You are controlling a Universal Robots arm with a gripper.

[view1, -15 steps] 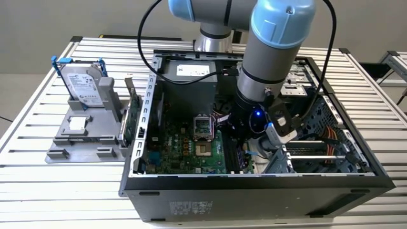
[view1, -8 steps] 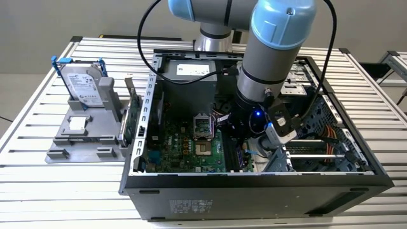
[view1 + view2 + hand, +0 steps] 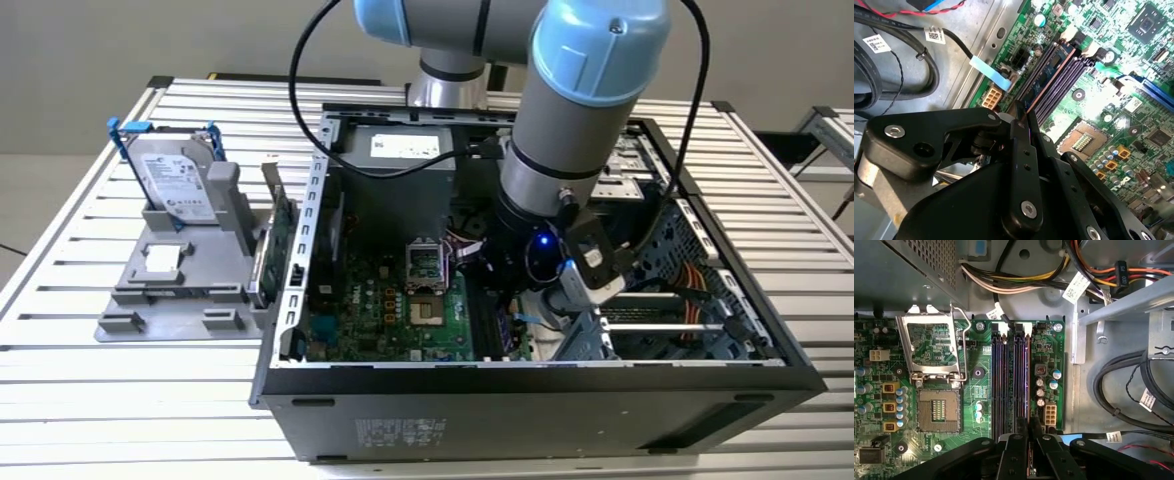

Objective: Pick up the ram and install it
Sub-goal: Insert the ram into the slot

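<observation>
Bluish-green ram (image 3: pixel 1046 75) stands edge-down in one of the motherboard's (image 3: pixel 1051 342) slots (image 3: pixel 999 385), its long axis parallel to them and running away from the gripper (image 3: pixel 1027 426) toward the cable bundle (image 3: pixel 1004 282). Black fingers (image 3: pixel 1021 125), nearly together, pinch the stick's near end; their contact is hard to make out. Beside the slots lie the open processor socket (image 3: pixel 938 410) and a white connector (image 3: pixel 1050 415). In the exterior view the arm (image 3: pixel 587 110) hides the far part of the slots inside the case (image 3: pixel 534 420).
</observation>
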